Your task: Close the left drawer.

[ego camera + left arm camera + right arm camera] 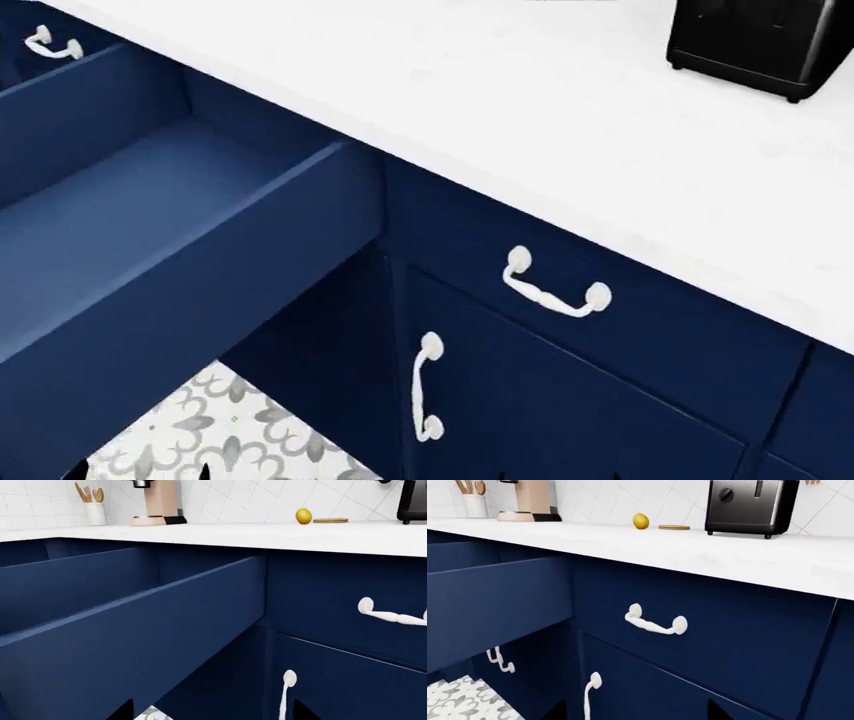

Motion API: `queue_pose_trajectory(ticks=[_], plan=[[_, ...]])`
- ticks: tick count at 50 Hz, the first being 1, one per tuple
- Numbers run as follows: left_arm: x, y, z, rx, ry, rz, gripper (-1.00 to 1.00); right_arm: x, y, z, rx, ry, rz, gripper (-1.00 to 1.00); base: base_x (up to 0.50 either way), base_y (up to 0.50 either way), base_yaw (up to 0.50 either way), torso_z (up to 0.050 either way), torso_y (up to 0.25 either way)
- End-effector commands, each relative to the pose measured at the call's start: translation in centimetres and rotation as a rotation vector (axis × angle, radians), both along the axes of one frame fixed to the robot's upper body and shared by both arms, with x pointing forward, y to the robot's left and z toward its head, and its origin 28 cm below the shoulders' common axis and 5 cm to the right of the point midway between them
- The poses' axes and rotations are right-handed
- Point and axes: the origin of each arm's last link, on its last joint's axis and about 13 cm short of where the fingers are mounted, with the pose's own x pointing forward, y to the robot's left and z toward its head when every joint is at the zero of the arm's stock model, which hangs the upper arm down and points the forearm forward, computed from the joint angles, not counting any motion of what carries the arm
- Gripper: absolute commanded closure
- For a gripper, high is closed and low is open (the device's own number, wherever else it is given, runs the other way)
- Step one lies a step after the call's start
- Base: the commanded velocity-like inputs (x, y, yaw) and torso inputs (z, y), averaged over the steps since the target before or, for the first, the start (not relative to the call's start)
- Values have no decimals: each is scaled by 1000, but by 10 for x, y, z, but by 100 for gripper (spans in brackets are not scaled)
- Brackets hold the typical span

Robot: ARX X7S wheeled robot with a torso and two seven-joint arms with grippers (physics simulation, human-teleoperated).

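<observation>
Your grippers: only dark fingertip slivers show along the bottom edge of both wrist views, so you cannot tell whether either stands open or closed; neither touches anything visible.

Left drawer (174, 215) – pulled far out from the cabinet, filling the left half of the head view; navy inside, nothing in it. In the left wrist view its side wall (133, 645) runs from lower left toward centre. Its front panel is out of frame.

Right of it, a closed drawer front with a white curved handle (557, 286), centre of the head view. Below that, a cabinet door with an upright curved white handle (427, 400).

White countertop (561, 130) crosses the upper right. On it: black toaster (752, 506), lemon (640, 521), flat round coaster (674, 527), coffee machine (532, 501), utensil jar (474, 500).

Patterned floor tile (227, 435) at lower left
</observation>
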Motion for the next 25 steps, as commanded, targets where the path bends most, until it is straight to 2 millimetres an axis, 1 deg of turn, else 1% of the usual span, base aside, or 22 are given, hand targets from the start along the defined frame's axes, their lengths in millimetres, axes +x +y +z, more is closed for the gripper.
queue_pose_trajectory(ticks=[1,9,18,25], plan=[[0,-1,1,3,-3,-2,-100,0,0,0,2,-2,1,-100,0,0,500,0,0],[3,0,2,4,-5,-5,-100,0,0,2,1,-6,4,-100,0,0,500,0,0],[-4,-2,2,9,-6,-2,-100,-1,0,1,6,-7,3,-100,0,0,500,0,0],[-2,-1,2,7,-7,-2,-100,-2,0,1,5,-8,1,-100,0,0,500,0,0]])
